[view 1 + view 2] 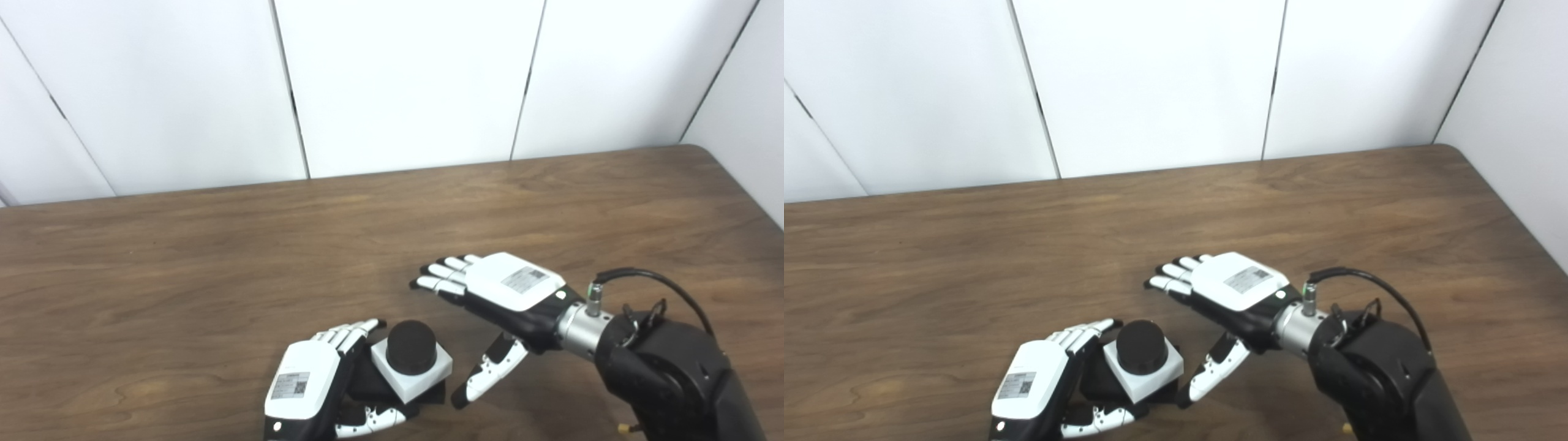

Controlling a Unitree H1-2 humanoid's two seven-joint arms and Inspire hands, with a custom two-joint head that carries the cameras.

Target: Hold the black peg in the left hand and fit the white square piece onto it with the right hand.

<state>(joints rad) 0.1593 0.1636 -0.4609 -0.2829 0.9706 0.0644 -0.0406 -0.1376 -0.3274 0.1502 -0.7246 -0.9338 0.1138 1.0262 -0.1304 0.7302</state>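
Judging from how things lie, the fitting looks done: the white square plastic piece sits around the round black peg, whose domed top stands up through its middle. The peg's flat black base is held by the left hand, with the fingers pressed together along the far side of the assembly and the thumb curled in at the near side, so that peg and white piece lie between them.

The right hand holds nothing. Its fingers are stretched out side by side beyond the assembly and well apart from it, while its thumb hangs down just beside the white piece's right corner; whether it touches cannot be told.

To finish the step well, the left hand's hold should be kept steady and level, so that the white piece is not tipped off. Seating should be checked before release: the piece appears turned relative to the base, and whether it lies flat on it cannot be told. The right thumb should be drawn away sideways, not upward past that corner.

A printed label with a small square code is carried on the back of the left hand, and a similar label on the right; the writing on both is too small to be read.
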